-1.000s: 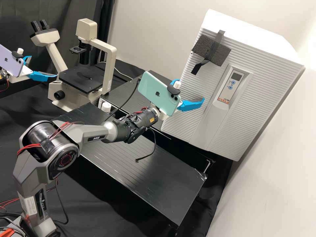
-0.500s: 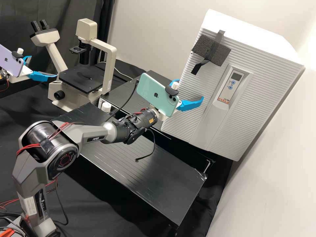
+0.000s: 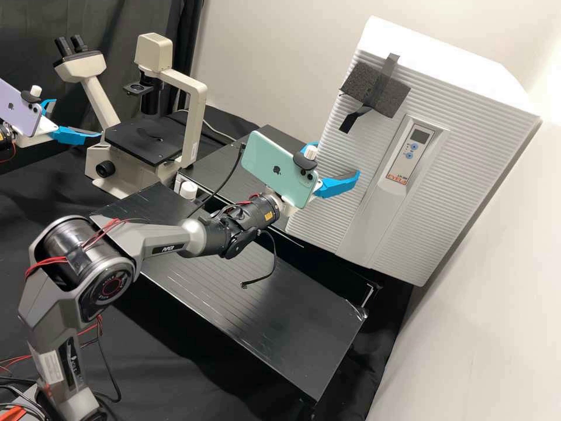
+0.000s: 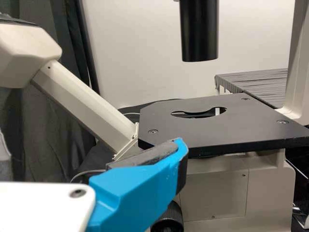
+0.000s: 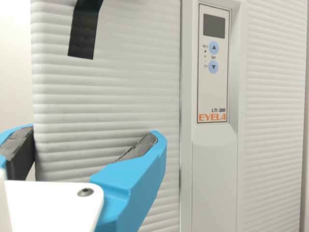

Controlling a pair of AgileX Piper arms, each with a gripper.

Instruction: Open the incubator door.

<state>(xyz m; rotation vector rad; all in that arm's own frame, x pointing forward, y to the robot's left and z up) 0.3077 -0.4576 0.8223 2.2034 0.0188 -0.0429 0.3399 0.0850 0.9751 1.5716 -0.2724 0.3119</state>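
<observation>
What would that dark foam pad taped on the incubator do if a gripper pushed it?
The pad would probably squash a little and feel light, since its surface looks like coarse foam. It likely wouldn't slide freely, as black tape runs across it onto the incubator. A sideways shove might instead crease or peel that tape, which looks thin.

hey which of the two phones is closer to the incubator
The mint-green phone, mounted by the right gripper, near the white incubator; the light purple phone is over by the microscope.
</observation>
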